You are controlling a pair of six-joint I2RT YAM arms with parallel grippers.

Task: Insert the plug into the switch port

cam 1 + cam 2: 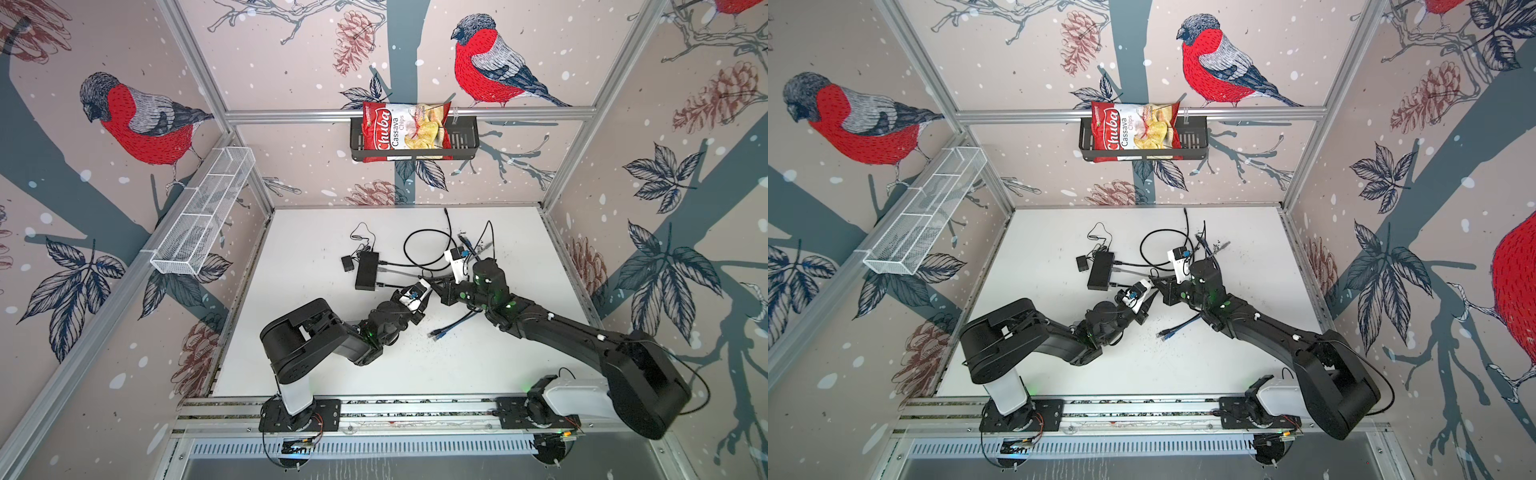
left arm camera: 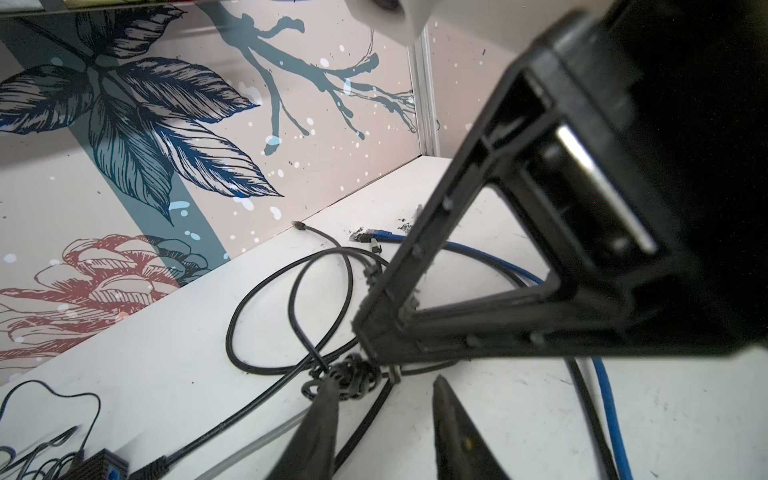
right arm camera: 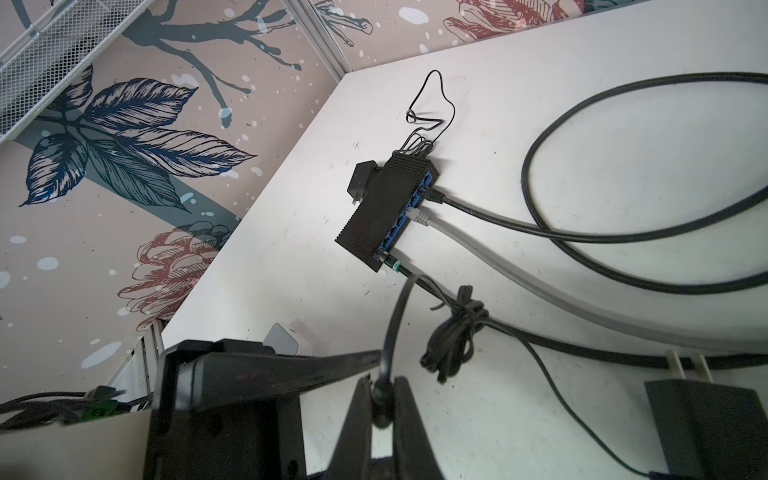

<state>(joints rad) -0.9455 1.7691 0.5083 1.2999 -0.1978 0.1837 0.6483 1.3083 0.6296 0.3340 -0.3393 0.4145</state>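
The black switch (image 1: 366, 270) (image 1: 1100, 270) lies near the table's middle. Its blue port row (image 3: 409, 205) shows in the right wrist view with a black plug (image 3: 434, 195), a grey plug (image 3: 422, 216) and a teal-tipped plug (image 3: 392, 264) seated. My right gripper (image 3: 383, 380) (image 1: 434, 284) is shut on the thick end of a black cable (image 3: 392, 324), and the plug tip itself is hidden between the fingers. My left gripper (image 2: 386, 390) (image 1: 430, 291) stands open right beside it. Beyond its fingertips is a tied coil of black cable (image 2: 353, 376).
A blue cable (image 1: 453, 324) lies under the right arm. A black power adapter (image 3: 706, 419) sits close to the right gripper, another (image 1: 347, 264) beside the switch. Black cable loops (image 1: 424, 249) spread behind. A chips bag (image 1: 405, 131) fills the rear basket; a white mesh basket (image 1: 203, 216) hangs left.
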